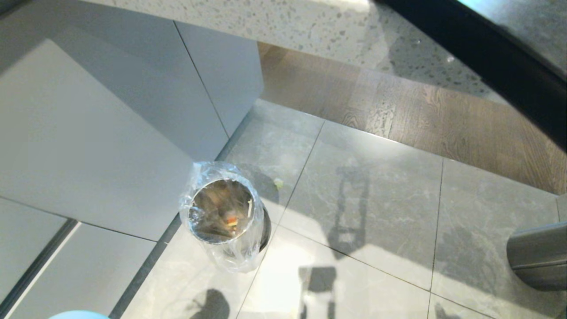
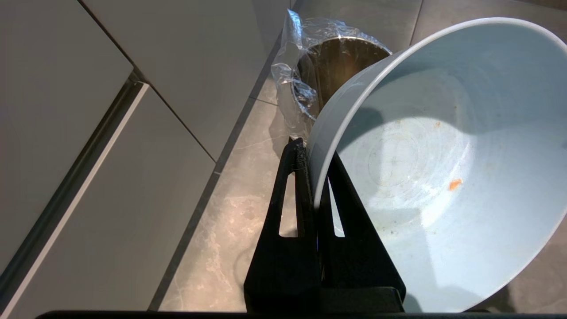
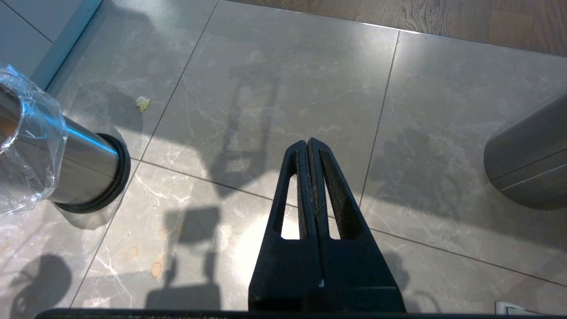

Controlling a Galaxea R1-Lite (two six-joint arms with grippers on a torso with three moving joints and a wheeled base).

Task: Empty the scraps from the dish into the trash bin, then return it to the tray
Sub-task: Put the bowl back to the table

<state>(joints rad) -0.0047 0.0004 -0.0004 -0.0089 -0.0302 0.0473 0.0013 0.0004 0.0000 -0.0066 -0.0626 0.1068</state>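
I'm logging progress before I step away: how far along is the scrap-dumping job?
Emptying looks done: the dish holds only an orange fleck, and scraps lie in the trash bin. One pale bit sits on the floor. The left gripper grips the dish's rim. Returning it to the tray remains; the tray partly shows.

Shiny steel trash bin w/ crinkly clear plastic liner; dish smooth glazed (pale blue); floor polished stone tile

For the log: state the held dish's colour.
Pale blue dish, clearest in the left wrist view.
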